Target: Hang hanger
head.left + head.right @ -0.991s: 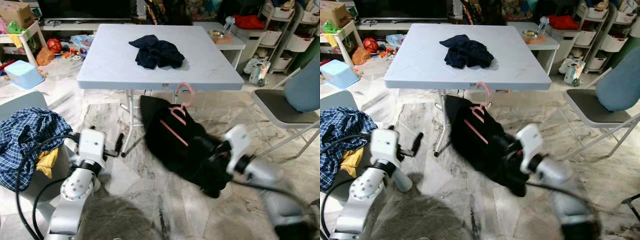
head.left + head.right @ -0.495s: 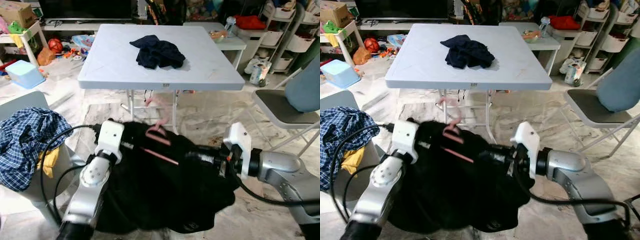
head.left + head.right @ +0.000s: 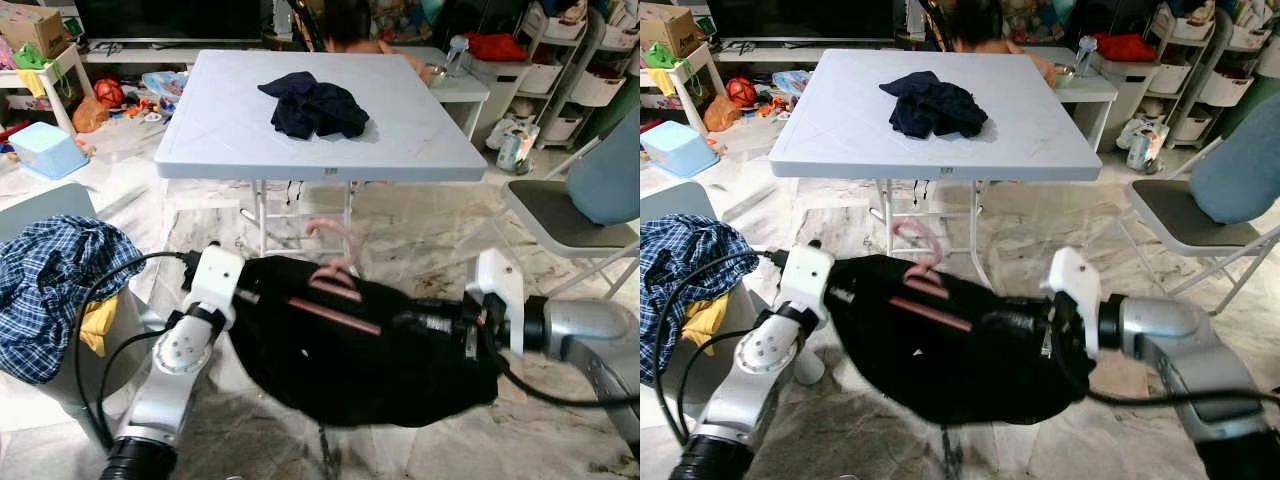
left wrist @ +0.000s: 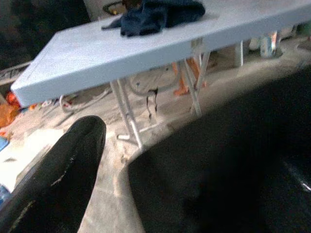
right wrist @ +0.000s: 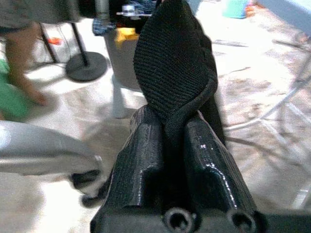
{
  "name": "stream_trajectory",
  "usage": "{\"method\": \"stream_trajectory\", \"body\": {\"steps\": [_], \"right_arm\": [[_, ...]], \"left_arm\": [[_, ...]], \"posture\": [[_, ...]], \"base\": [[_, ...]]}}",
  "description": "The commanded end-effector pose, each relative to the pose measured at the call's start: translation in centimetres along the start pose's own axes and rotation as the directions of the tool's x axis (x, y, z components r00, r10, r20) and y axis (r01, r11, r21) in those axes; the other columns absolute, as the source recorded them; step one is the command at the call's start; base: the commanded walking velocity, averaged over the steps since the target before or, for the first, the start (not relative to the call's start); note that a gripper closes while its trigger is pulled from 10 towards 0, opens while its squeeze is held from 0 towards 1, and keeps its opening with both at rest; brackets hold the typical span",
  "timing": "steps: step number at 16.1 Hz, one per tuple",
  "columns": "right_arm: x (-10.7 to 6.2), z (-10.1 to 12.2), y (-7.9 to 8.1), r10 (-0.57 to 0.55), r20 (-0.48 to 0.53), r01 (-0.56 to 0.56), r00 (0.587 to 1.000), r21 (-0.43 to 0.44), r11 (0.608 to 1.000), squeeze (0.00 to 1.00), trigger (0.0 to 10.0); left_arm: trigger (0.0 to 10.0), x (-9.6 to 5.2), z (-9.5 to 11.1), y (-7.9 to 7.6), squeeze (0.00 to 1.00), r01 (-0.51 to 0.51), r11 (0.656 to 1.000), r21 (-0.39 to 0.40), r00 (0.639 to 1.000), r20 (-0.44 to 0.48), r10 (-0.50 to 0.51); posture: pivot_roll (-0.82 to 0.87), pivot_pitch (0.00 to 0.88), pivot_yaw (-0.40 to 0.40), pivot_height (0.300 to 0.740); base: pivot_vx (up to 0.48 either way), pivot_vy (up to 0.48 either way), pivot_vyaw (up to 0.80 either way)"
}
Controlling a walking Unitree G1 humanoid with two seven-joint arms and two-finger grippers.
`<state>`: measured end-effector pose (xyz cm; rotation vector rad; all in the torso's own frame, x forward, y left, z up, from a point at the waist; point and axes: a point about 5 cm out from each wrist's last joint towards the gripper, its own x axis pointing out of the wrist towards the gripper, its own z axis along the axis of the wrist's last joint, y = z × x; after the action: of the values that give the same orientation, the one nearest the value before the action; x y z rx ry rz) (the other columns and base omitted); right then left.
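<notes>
The pink hanger (image 3: 335,282) sits in a black garment (image 3: 370,350) stretched between both grippers, at 6 o'clock from the grey folding table (image 3: 230,120). Right gripper (image 5: 170,121) pinches the fabric; left gripper (image 3: 250,297): grip cannot be told.

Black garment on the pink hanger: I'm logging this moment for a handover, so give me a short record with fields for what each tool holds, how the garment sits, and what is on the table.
garment: black garment stretched between both arms above the floor
hanger: pink hanger inside the garment, hook toward the table
right tool: right tool shut on a fold of the garment
left tool: left tool at the garment's other end; grip not discernible
table: white folding table with a dark blue crumpled cloth on top
beside robot: plaid shirt on its left
</notes>
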<state>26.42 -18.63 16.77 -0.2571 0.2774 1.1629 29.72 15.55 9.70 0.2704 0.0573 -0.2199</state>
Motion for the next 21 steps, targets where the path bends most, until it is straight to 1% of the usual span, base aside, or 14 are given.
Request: {"method": "stream_trajectory", "body": {"steps": [1, 2, 4, 5, 8, 10, 11, 12, 13, 14, 15, 16, 19, 21], "right_arm": [[0.0, 0.8, -1.2, -0.090, 0.030, 0.091, 0.996, -0.044, 0.995, 0.00, 10.0], [0.5, 1.1, -1.8, -0.141, 0.048, 0.143, 0.989, -0.041, 0.989, 0.00, 10.0], [1.0, 1.1, -1.6, -0.128, 0.051, 0.131, 0.991, -0.059, 0.990, 0.00, 10.0], [0.9, 0.8, -1.5, -0.103, 0.040, 0.105, 0.994, -0.060, 0.993, 0.00, 10.0], [-0.1, 0.0, -1.0, -0.048, -0.011, 0.047, 0.999, -0.047, 0.998, 0.00, 10.0], [0.0, 0.1, -1.5, -0.095, 0.003, 0.096, 0.995, -0.043, 0.995, 0.00, 10.0], [0.5, 0.7, -1.1, -0.061, 0.035, 0.063, 0.998, -0.036, 0.997, 0.00, 10.0], [1.0, 0.8, -1.0, -0.068, 0.045, 0.070, 0.997, -0.041, 0.997, 0.00, 10.0], [1.2, 0.9, -1.0, -0.070, 0.049, 0.072, 0.996, -0.042, 0.997, 0.00, 10.0], [2.5, 1.2, -2.0, -0.192, 0.092, 0.195, 0.977, -0.025, 0.980, 0.00, 10.0], [2.9, 1.4, -2.1, -0.204, 0.104, 0.207, 0.973, -0.017, 0.978, 0.00, 10.0], [3.6, 1.7, -1.7, -0.182, 0.121, 0.183, 0.976, 0.011, 0.983, 0.00, 10.0], [3.8, 2.0, -0.2, -0.063, 0.122, 0.062, 0.990, 0.009, 0.998, 0.00, 10.0], [3.5, 1.8, -0.2, -0.056, 0.111, 0.056, 0.992, 0.006, 0.998, 0.00, 10.0]], "left_arm": [[10.0, -0.1, -0.5, 0.3, 0.00, 0.011, 1.000, 0.003, 0.999, -0.032, -0.011], [10.0, -0.2, -0.8, -0.4, 0.00, 0.054, 0.999, 0.002, 0.997, -0.049, -0.054], [10.0, -0.4, -1.1, -1.3, 0.00, 0.112, 0.994, 0.014, 0.991, -0.070, -0.110], [10.0, -0.5, -1.4, -1.2, 0.00, 0.098, 0.995, 0.024, 0.992, -0.081, -0.096], [10.0, -0.5, -1.6, 0.8, 0.00, 0.010, 0.999, 0.036, 0.996, -0.088, -0.007], [10.0, -0.2, -1.5, 1.1, 0.00, -0.012, 0.999, 0.030, 0.996, -0.090, 0.015], [10.0, 0.3, -1.0, 0.2, 0.00, 0.003, 1.000, 0.006, 0.997, -0.073, -0.002], [10.0, 0.6, -0.5, -0.7, 0.00, 0.028, 0.999, -0.017, 0.998, -0.050, -0.029], [10.0, 0.7, -0.2, -1.1, 0.00, 0.038, 0.999, -0.026, 0.998, -0.040, -0.039], [10.0, 1.1, 0.7, -3.2, 0.00, 0.083, 0.995, -0.060, 0.996, -0.012, -0.084], [10.0, 1.1, 0.9, -3.7, 0.00, 0.100, 0.993, -0.062, 0.995, -0.004, -0.100], [10.0, 1.1, 1.1, -4.5, 0.00, 0.121, 0.991, -0.062, 0.993, 0.008, -0.120], [10.0, 1.2, 1.0, -3.9, 0.00, 0.082, 0.996, -0.046, 0.997, 0.007, -0.082], [10.0, 1.3, 1.0, -3.1, 0.00, 0.046, 0.998, -0.037, 0.999, 0.010, -0.045]], "posture": [[-0.10, 0.000, -0.054, 0.740], [-0.10, 0.000, -0.054, 0.740], [-0.09, 0.000, -0.056, 0.740], [-0.09, 0.000, -0.056, 0.740], [-0.10, 0.000, -0.055, 0.740], [-0.10, 0.000, -0.055, 0.740], [-0.11, 0.000, -0.055, 0.740], [-0.11, 0.000, -0.056, 0.740], [-0.11, 0.000, -0.056, 0.740], [-0.10, 0.000, -0.059, 0.740], [-0.10, 0.000, -0.060, 0.740], [-0.10, 0.000, -0.062, 0.740], [-0.10, 0.000, -0.064, 0.740], [-0.10, 0.000, -0.065, 0.740]], "base": [[0.000, 0.000, 0.00], [0.000, 0.000, 0.00], [0.000, 0.000, 0.00], [0.000, 0.000, 0.00], [0.000, 0.000, 0.00], [0.000, 0.000, 0.00], [0.000, 0.000, 0.00], [0.000, 0.000, 0.00], [0.000, 0.000, 0.00], [0.000, 0.000, 0.00], [0.000, 0.000, 0.00], [0.000, 0.000, 0.00], [0.000, 0.000, 0.00], [0.000, 0.000, 0.00]]}}
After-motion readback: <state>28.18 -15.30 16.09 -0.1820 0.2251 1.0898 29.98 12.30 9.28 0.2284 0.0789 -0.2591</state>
